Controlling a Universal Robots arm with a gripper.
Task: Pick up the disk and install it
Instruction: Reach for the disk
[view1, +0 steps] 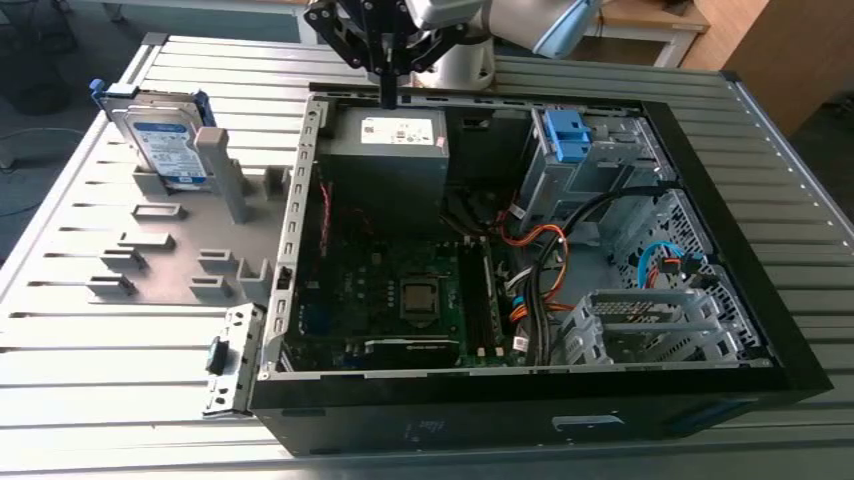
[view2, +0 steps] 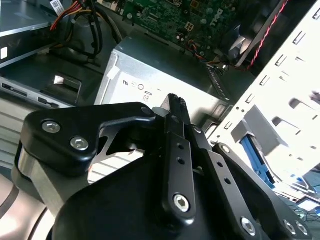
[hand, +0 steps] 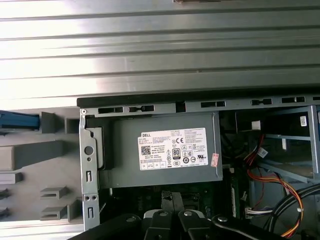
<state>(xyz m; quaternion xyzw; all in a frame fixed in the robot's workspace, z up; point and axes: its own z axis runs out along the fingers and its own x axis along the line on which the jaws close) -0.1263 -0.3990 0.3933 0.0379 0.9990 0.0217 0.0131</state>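
The disk (view1: 163, 140), silver with a white-and-blue label and a blue bracket, stands upright in a grey holder (view1: 174, 250) at the exterior view's left, outside the computer case. My gripper (view1: 388, 98) hangs well to the right of it, over the case's back edge and just above the grey power supply box (view1: 394, 150). Both wrist views show its black fingers (view2: 174, 100) pressed together with nothing between them, tips (hand: 172, 195) pointing at the power supply (hand: 160, 150). A blue strip (hand: 17, 121) of the disk's bracket shows at the holder in the first wrist view.
The open black computer case (view1: 534, 410) lies on a slatted metal table (view1: 120, 340). Inside are the motherboard (view1: 414, 300), orange and black cables (view1: 547, 260), and a metal drive cage (view1: 601, 170) with a light-blue clip (view1: 566, 135) at the back right.
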